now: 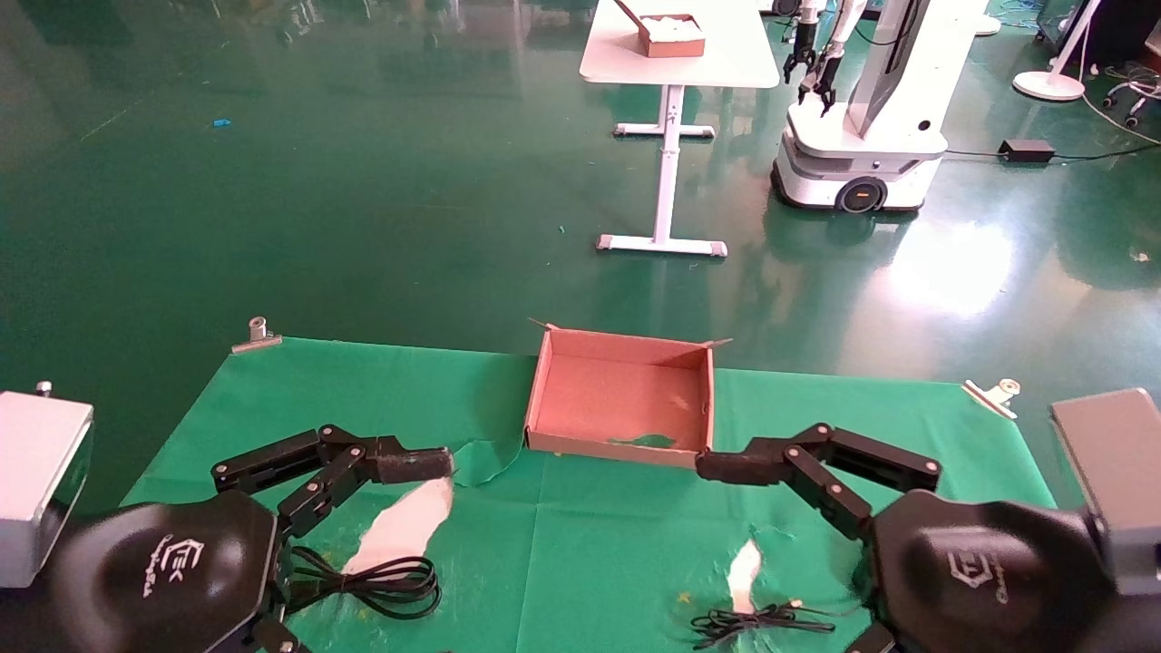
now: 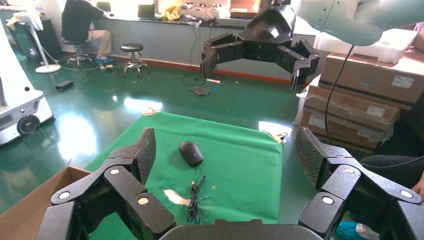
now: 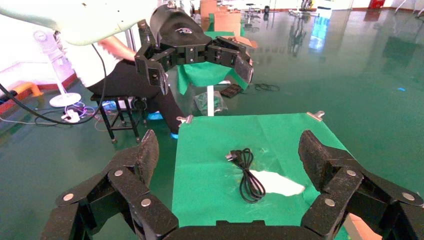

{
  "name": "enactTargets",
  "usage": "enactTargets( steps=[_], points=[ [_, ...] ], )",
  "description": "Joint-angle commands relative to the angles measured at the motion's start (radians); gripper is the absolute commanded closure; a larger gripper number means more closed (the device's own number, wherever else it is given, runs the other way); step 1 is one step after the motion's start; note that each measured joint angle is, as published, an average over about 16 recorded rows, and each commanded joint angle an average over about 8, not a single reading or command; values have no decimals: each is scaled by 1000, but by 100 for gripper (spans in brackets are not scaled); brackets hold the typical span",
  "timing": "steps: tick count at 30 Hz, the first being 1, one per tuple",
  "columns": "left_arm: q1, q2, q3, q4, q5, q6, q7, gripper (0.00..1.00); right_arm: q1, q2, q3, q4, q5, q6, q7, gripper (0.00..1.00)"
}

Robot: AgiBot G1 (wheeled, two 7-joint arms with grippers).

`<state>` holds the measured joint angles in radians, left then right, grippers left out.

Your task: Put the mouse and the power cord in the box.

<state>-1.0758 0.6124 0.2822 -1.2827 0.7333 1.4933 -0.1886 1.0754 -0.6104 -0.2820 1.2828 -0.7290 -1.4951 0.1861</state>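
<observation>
The box [image 1: 621,399], shallow brown cardboard, sits empty at the far middle of the green cloth. The power cord [image 1: 372,582] lies looped near the front left; the right wrist view shows it with its plug [image 3: 247,172]. The mouse [image 2: 191,152] lies on the cloth with its thin cable bundle [image 2: 195,200] beside it. In the head view only that bundle [image 1: 757,621] shows, at the front right; the mouse itself is hidden behind my right arm. My left gripper [image 1: 413,464] [image 2: 227,155] hovers left of the box, open and empty. My right gripper [image 1: 726,467] [image 3: 231,156] hovers at the box's near right corner, open and empty.
The cloth has torn white patches [image 1: 404,531] [image 1: 744,571] and metal clips at its far corners [image 1: 257,334] [image 1: 993,394]. Grey housings flank the table [image 1: 41,472] [image 1: 1111,462]. Beyond stand a white table [image 1: 680,63] with a smaller box and another robot [image 1: 862,118].
</observation>
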Motion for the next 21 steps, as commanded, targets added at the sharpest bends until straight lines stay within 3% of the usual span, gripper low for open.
enactTargets(
  steps=[1,21],
  points=[
    [0,0,0,0,0,0,0,0,0,0,0,0,0,0,0,0],
    [0,0,0,0,0,0,0,0,0,0,0,0,0,0,0,0]
  ],
)
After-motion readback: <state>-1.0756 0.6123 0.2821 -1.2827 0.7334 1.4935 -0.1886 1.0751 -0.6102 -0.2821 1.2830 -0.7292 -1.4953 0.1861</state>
